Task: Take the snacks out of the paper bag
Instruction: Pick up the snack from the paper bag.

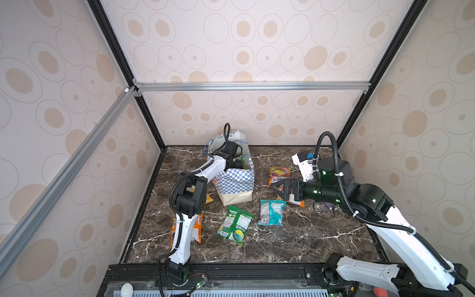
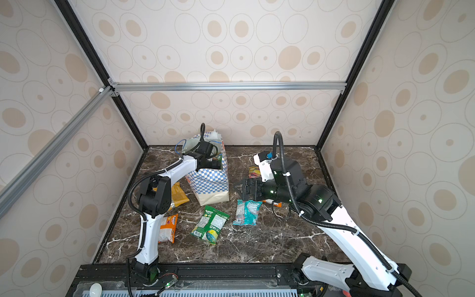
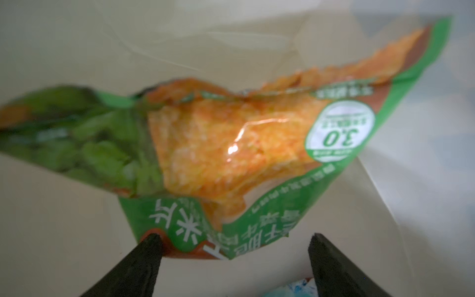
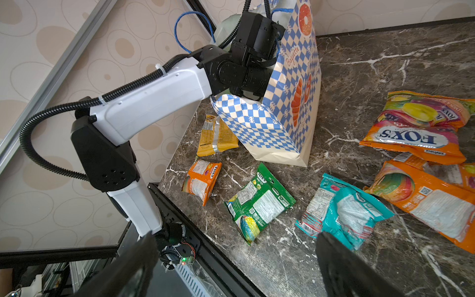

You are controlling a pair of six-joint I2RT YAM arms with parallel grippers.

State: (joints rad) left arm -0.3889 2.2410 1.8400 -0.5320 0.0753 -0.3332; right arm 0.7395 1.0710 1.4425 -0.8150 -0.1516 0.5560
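On the dark marble table (image 1: 295, 239), far and left of centre, one paper bag (image 4: 282, 115) stands upright, blue-and-white checked over tan, "Baguette" legible on its side; six snacks lie outside it: one mustard-yellow packet (image 4: 217, 136) just left of it, one small orange-and-white packet (image 4: 201, 181) nearer, one green packet (image 4: 259, 203), one teal packet (image 4: 341, 213), and two orange packets on the right, the far orange packet (image 4: 416, 128) reading "FOX'S", the near orange packet (image 4: 424, 203) half hidden under the right arm (image 1: 321, 190) in both top views; a seventh, a blurred green-and-orange packet (image 3: 231, 144) marked "3.0", lies inside the bag; the left gripper (image 3: 235, 239) reaches into the bag, jaws spread wide at that packet's edge, gripping nothing; the right gripper (image 4: 236, 235) hovers above the table, jaws fully apart, empty.
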